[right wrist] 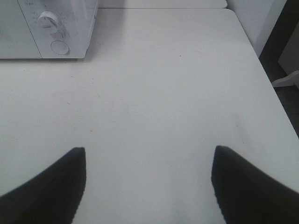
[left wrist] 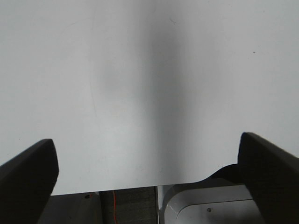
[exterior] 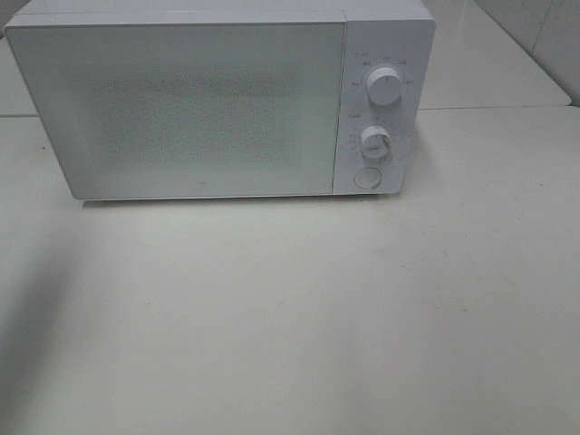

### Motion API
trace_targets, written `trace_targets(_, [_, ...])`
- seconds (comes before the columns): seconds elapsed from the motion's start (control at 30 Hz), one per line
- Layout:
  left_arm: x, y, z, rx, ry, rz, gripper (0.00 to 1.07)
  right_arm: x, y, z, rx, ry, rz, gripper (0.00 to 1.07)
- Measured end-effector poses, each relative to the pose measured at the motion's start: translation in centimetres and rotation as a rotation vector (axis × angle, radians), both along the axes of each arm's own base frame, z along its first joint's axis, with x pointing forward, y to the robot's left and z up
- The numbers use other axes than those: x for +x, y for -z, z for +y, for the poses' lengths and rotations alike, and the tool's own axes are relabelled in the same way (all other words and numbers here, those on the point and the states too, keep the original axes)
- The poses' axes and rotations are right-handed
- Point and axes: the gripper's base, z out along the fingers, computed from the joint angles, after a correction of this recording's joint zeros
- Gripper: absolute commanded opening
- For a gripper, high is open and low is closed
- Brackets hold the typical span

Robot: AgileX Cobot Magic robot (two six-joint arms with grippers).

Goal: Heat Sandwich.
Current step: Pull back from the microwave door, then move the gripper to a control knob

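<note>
A white microwave (exterior: pixel 217 100) stands at the back of the white table with its door shut. Two knobs (exterior: pixel 385 89) and a round button (exterior: pixel 367 178) are on its right panel. Its lower right corner also shows in the right wrist view (right wrist: pixel 51 28). The sandwich and its pink plate are out of view. My left gripper (left wrist: pixel 149 172) is open and empty over bare table near the table's edge. My right gripper (right wrist: pixel 148 179) is open and empty over the table, well in front of and to the right of the microwave. Neither gripper shows in the exterior high view.
The white table (exterior: pixel 299 317) stretches in front of the microwave. Its right edge (right wrist: pixel 266 79) shows in the right wrist view, with dark floor beyond. In the left wrist view the table edge (left wrist: pixel 131 189) has an orange cable and a grey-white part below it.
</note>
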Motion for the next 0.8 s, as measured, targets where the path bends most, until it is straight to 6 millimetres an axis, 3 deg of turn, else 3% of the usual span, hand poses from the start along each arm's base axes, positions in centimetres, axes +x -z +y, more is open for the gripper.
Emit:
trace_targets(0.13, [-1.3,-1.3,0.4,-0.001,-0.015,-0.057,0.99,0.0,0.0,0.0,0.0,0.0,0.0,0.73])
trace_targets(0.17, [-2.5,-1.8,0.4,-0.001,-0.017,-0.09,0.99,0.0,0.0,0.0,0.0,0.0,0.0,0.73])
trace_targets(0.27, [-3.8,-1.8,0.4,-0.001,-0.017,-0.103,0.99,0.0,0.0,0.0,0.0,0.0,0.0,0.73])
trace_targets(0.5, [-9.2,-0.3,0.4,-0.001,-0.016,-0.184,0.99,0.0,0.0,0.0,0.0,0.0,0.0,0.73])
trace_targets(0.8, [-14.0,1.1,0.5,0.006,-0.001,-0.348,0.99,0.0,0.0,0.0,0.0,0.0,0.0,0.73])
